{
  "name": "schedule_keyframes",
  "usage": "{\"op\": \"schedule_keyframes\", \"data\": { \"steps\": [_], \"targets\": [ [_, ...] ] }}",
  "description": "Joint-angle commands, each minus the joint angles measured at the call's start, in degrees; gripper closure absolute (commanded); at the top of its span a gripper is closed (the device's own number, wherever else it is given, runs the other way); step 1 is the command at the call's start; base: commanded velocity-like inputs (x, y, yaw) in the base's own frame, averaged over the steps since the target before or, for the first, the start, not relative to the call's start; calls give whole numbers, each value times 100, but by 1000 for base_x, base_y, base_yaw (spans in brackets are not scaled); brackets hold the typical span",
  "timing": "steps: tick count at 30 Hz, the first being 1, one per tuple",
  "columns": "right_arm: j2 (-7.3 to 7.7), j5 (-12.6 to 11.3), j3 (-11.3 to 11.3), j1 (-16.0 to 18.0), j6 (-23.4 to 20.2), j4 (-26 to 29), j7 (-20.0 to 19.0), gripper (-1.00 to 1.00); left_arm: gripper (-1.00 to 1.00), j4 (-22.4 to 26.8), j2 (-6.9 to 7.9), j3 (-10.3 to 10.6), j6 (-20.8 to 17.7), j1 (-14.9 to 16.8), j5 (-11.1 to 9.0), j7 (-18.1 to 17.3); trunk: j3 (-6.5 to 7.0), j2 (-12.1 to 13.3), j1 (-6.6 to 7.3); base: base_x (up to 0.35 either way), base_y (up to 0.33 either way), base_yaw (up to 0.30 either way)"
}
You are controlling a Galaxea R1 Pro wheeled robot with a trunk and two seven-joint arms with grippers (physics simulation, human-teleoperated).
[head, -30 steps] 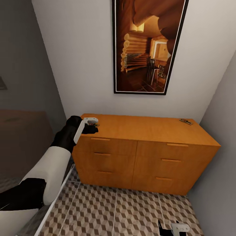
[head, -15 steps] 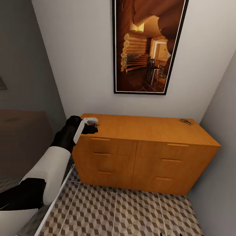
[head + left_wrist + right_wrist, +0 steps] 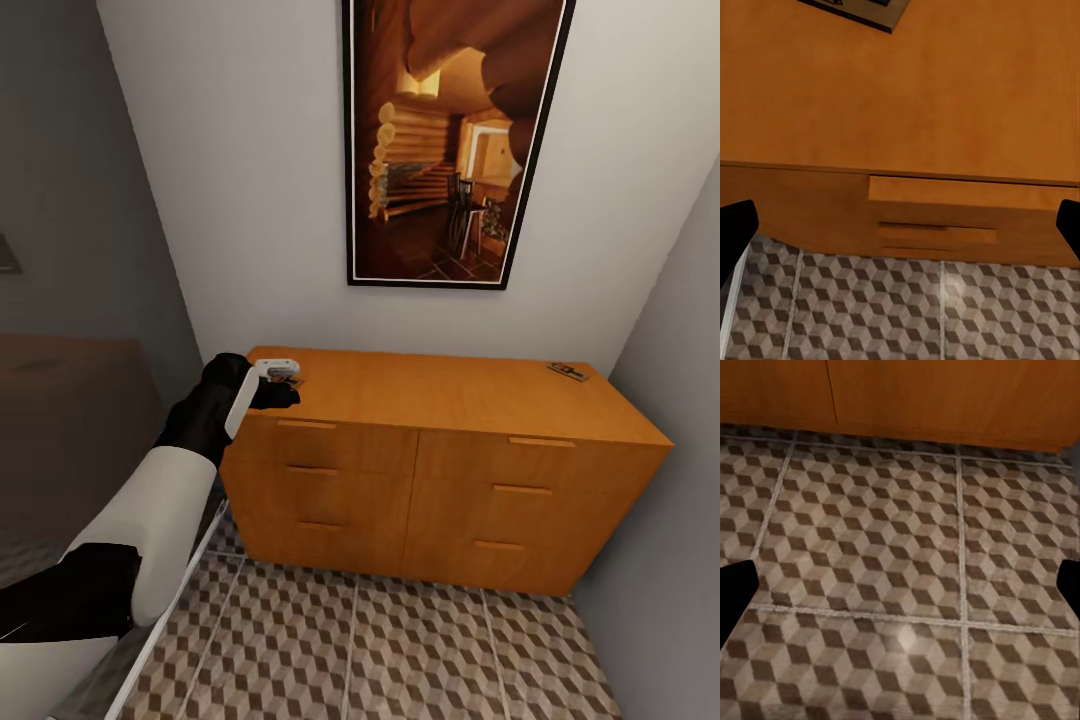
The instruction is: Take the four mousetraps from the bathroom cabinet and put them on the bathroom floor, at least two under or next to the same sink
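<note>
Overhead: framed picture (image 3: 455,140) above cabinet (image 3: 440,470) | left end effector (image 3: 900,232) spread | mousetrap (image 3: 567,372) far corner

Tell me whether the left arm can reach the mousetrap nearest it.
Likely yes: the left gripper hangs over the cabinet top, jaws open, with the mousetrap just ahead and nothing between.

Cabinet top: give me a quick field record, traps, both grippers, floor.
cabinet: drawers shut, against the wall under the framed picture
mousetrap near left gripper: flat on the top's left end
mousetrap at far right: flat on the top's back right corner
left gripper: open, over the top's left front edge, holding nothing
right gripper: open, over bare tiles, empty
bathroom floor: no traps seen on it
</note>
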State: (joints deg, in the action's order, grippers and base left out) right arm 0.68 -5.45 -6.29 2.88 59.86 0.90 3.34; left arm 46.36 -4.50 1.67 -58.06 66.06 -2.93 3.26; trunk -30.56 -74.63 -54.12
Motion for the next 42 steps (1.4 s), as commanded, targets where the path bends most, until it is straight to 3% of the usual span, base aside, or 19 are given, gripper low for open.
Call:
{"op": "schedule_keyframes", "data": {
  "steps": [1, 16, 42],
  "targets": [
    [-49, -64, -45, -71, 14, 4, 13, -100, -100, 3, 1, 8, -21, 3, -32, 34, -6, -3, 0, 0, 0, 0],
    [-171, -69, -18, -205, 14, 53, 44, -100, -100, -10, 2, 9, -21, 3, -33, 34, -6, -3, 0, 27, 0, 0],
    [-172, -64, -9, -209, 14, 69, 32, -100, -100, -6, -7, 9, -21, 3, -32, 34, -6, -3, 0, 194, 0, 0]
  ]
}}
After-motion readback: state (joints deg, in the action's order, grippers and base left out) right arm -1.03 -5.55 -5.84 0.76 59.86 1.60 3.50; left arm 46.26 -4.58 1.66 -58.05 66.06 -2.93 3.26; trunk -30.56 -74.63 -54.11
